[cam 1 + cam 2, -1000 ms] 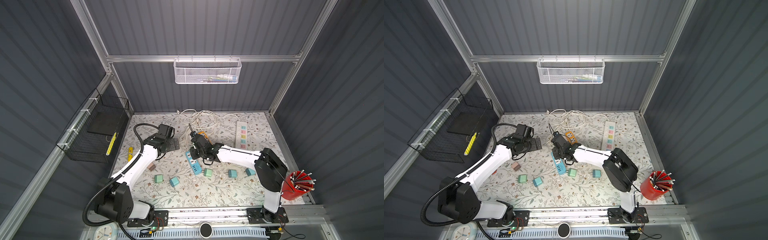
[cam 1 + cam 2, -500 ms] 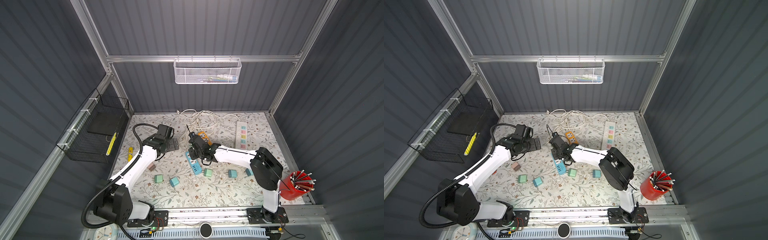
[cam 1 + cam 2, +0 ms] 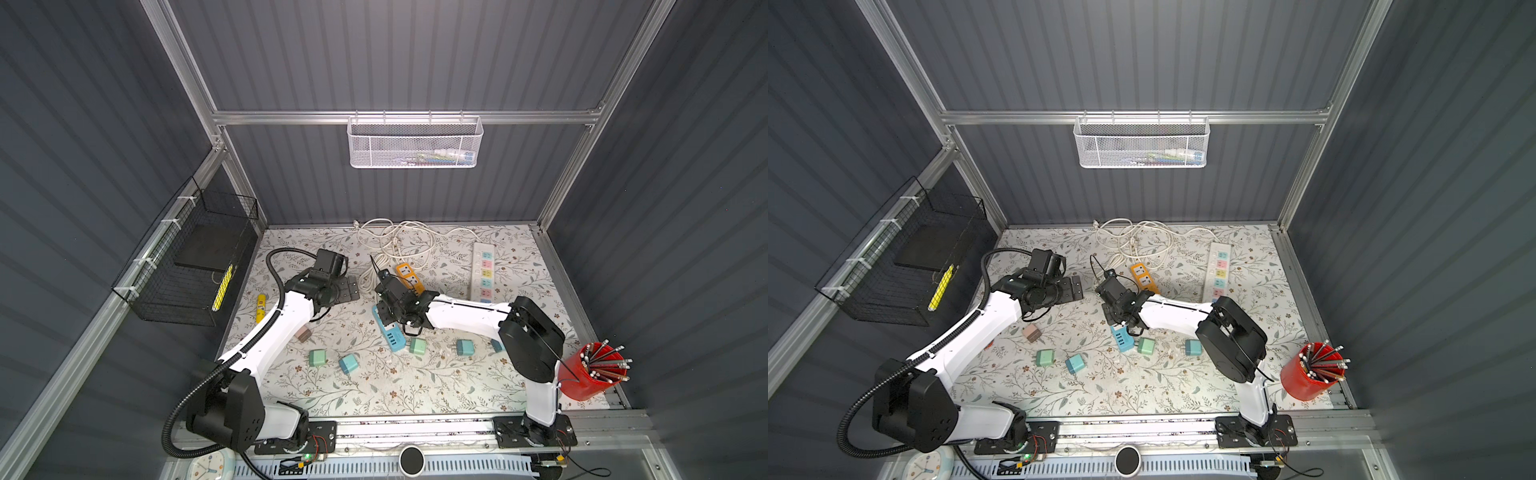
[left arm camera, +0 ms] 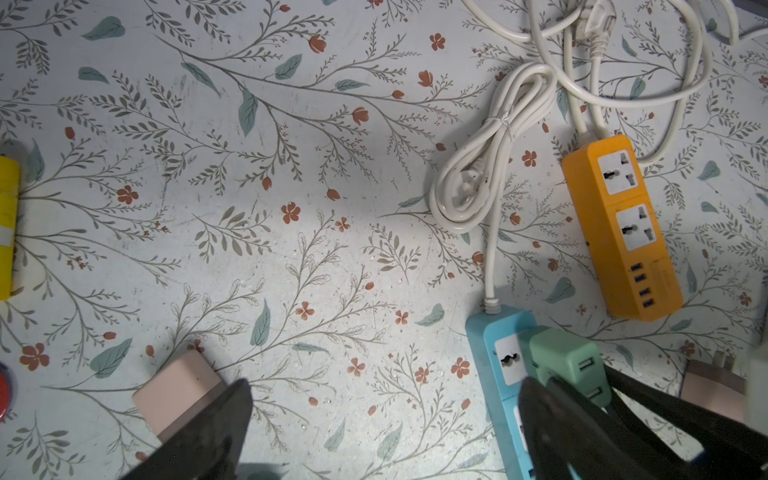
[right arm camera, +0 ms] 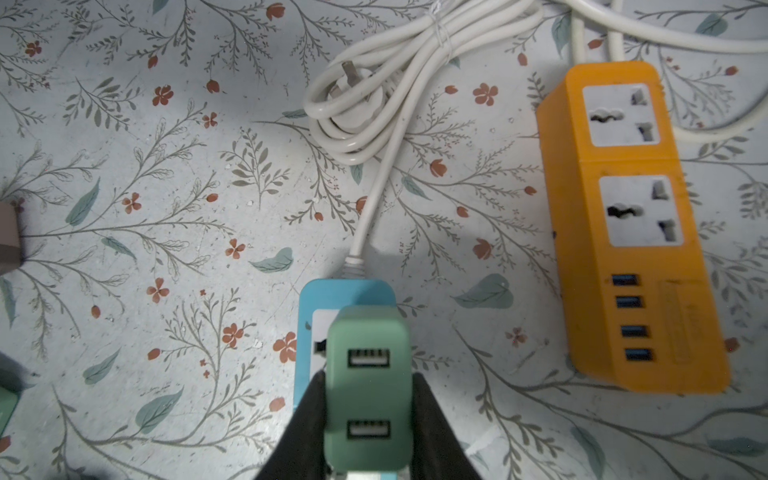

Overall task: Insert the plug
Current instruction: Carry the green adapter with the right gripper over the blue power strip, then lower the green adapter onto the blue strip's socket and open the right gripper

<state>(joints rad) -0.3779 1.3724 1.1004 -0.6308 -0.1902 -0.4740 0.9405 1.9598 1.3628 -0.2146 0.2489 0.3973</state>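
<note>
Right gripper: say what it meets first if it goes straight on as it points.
Likely the blue power strip, through the green charger that the right gripper holds right over its end socket; whether they already touch is unclear.

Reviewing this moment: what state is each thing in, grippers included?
left gripper: open, empty.
right gripper: shut on green plug.
green plug: held over the end socket of the blue power strip; seating not visible.
blue power strip: lying flat; its cord bundled, tied, unplugged.
orange power strip: sockets and USB ports all empty.
red cup: upright, holding pencils.
</note>
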